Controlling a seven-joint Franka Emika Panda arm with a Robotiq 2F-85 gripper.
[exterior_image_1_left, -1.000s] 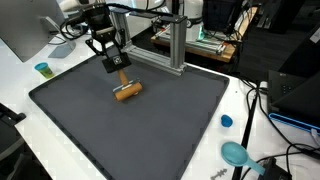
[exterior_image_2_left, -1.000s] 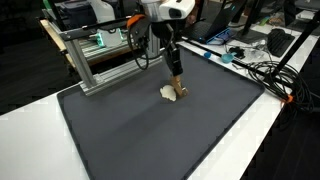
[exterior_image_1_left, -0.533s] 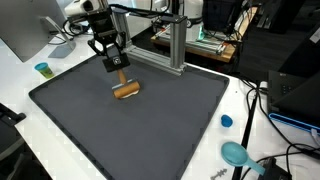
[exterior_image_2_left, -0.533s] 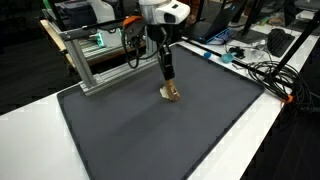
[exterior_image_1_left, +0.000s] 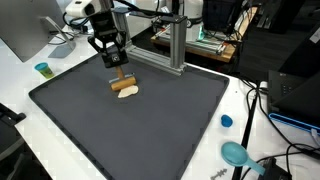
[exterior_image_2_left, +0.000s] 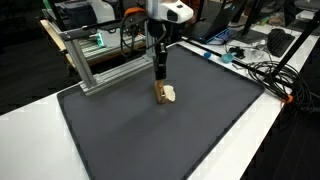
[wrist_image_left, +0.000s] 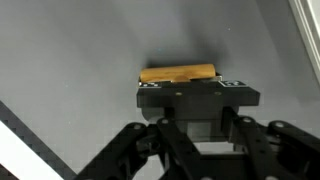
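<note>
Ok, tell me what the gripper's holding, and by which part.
The gripper holds a wooden tool by the top of its handle, with the tan head hanging downward.

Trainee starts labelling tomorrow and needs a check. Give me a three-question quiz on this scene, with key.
1. True or false: the gripper is shut on the wooden piece.
2. What lies under the wooden piece? A) the dark mat B) a plate C) a drawer
3. What colour is the cup standing beside the mat?
Key: 1 true; 2 A; 3 teal.
</note>
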